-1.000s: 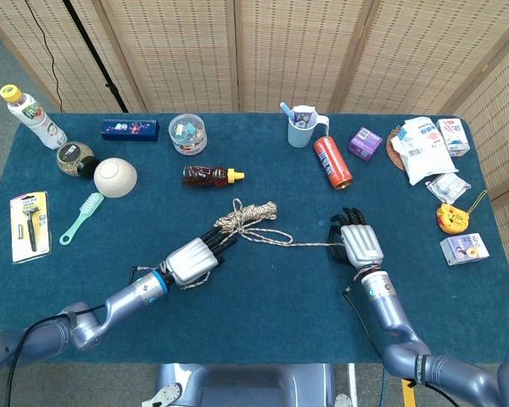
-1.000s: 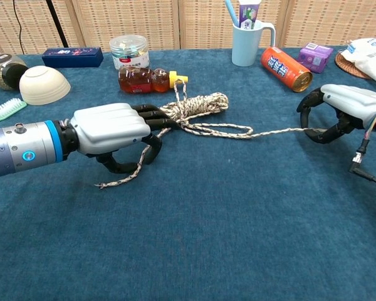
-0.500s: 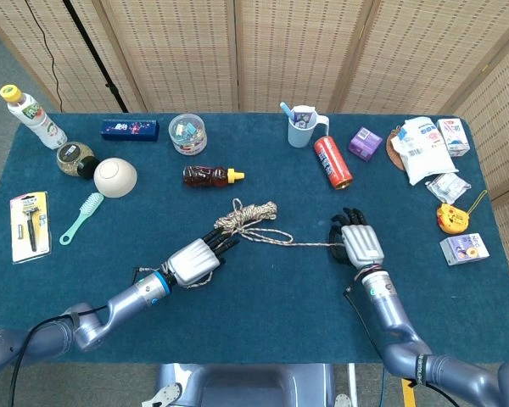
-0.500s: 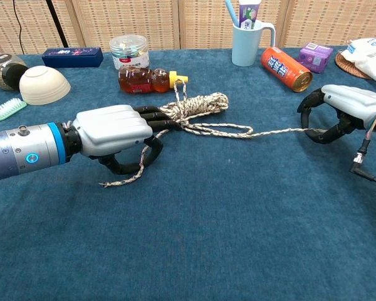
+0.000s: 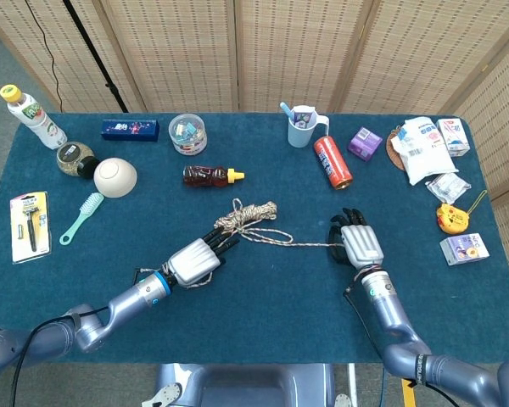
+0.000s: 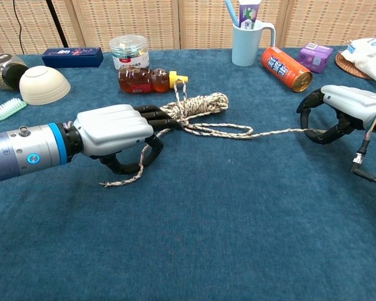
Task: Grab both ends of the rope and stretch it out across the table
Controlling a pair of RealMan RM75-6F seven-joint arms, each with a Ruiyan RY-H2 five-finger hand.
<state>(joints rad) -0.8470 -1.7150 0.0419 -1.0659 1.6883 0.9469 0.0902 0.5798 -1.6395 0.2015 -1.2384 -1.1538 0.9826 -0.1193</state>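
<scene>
Fingers, left hand point(image 6: 113, 130): dark, curled around one end of the speckled beige-and-brown braided rope point(image 6: 197, 106), whose short frayed tail trails out beneath the palm onto the blue cloth table point(image 6: 207, 238). Fingers, right hand point(image 6: 344, 106): hooked closed on the far end of the same rope.

Rope, one: middle portion bunched in a loose coil just beyond the left hand's fingertips, near the table's centre; a single strand runs from the coil to the right hand, nearly straight.

Progress, judged: both ends appear secured; stretching is only begun. The coil remains to be drawn out, likely by moving the hands well apart.

Other stock, counted in the head view:
- amber squeeze bottle with yellow cap point(image 5: 210, 175), one, lying just behind the coil
- red drink can point(image 5: 332, 161), one, on its side
- pale blue mug holding a toothbrush point(image 5: 302, 128), one
- clear round tub with white lid point(image 5: 187, 133), one
- cream bowl, upturned point(image 5: 115, 177), one
- mint green brush point(image 5: 81, 217), one
- dark blue flat box point(image 5: 129, 129), one
- small purple carton point(image 5: 366, 143), one
- white drink bottle with yellow cap point(image 5: 33, 116), one
</scene>
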